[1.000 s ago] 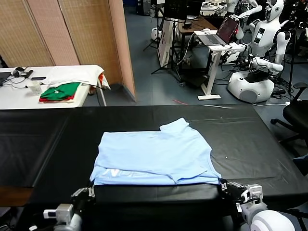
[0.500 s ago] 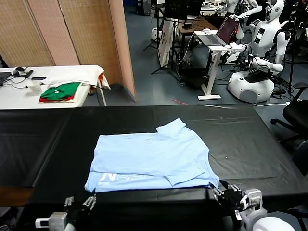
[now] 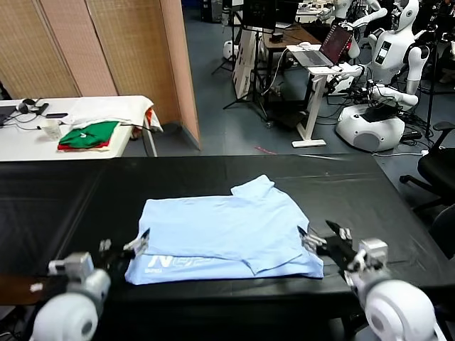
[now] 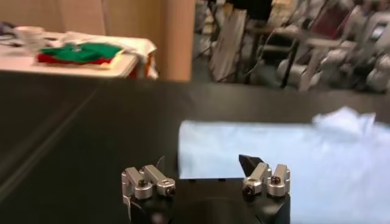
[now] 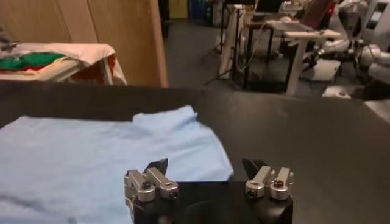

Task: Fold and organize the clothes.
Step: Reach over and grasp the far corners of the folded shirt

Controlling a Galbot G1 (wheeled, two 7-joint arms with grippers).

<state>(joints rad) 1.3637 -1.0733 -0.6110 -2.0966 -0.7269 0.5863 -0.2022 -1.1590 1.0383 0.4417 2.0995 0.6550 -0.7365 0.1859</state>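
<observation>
We see left tool [image 3: 124,250] wide open, empty, at shirt's near left corner | right tool [image 3: 321,239] wide open, empty, at near right corner | shirt [image 3: 227,231] folded flat on black table [image 3: 355,192]

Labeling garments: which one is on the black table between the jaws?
The pale blue T-shirt, partly folded, white lettering showing. The green-and-red garments sit on the far white table.
</observation>
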